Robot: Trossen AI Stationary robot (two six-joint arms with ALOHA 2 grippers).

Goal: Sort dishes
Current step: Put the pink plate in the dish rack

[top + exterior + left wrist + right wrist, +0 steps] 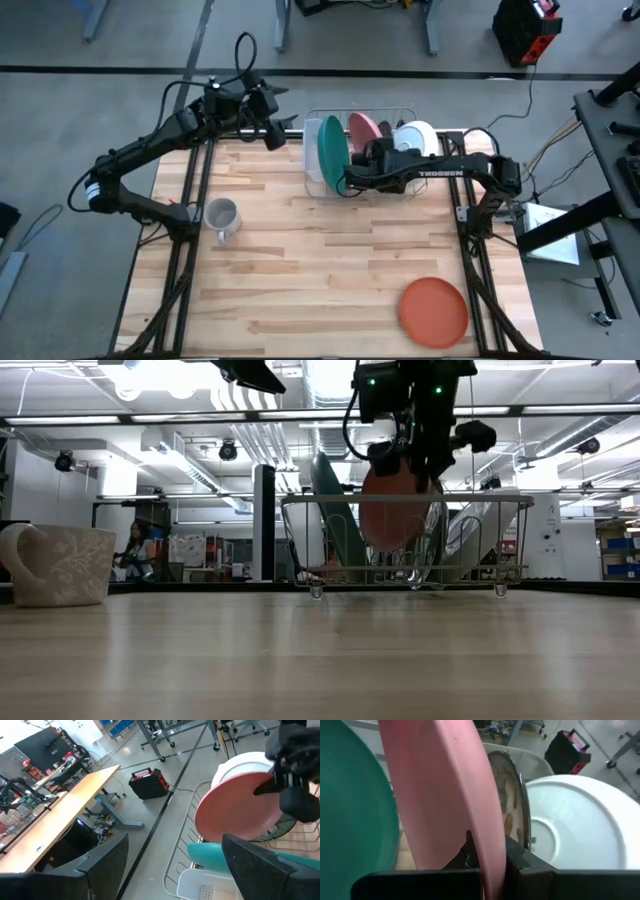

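The right tool (pixel 487 862) clamps the pink plate (pixel 445 785) upright in the wire rack (pixel 312 178); the left tool (pixel 272 128) hovers open at the desk's (pixel 320 270) far edge.

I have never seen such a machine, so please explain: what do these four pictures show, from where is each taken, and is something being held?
Two robot arms work at a wooden table. One picture looks down from above, one looks level across the table, and two come from cameras on the wrists. The right gripper is shut on the pink plate, standing in the wire dish rack beside the teal plate and white bowl. The left gripper is open behind the table. An orange-red plate and a mug lie on the table.
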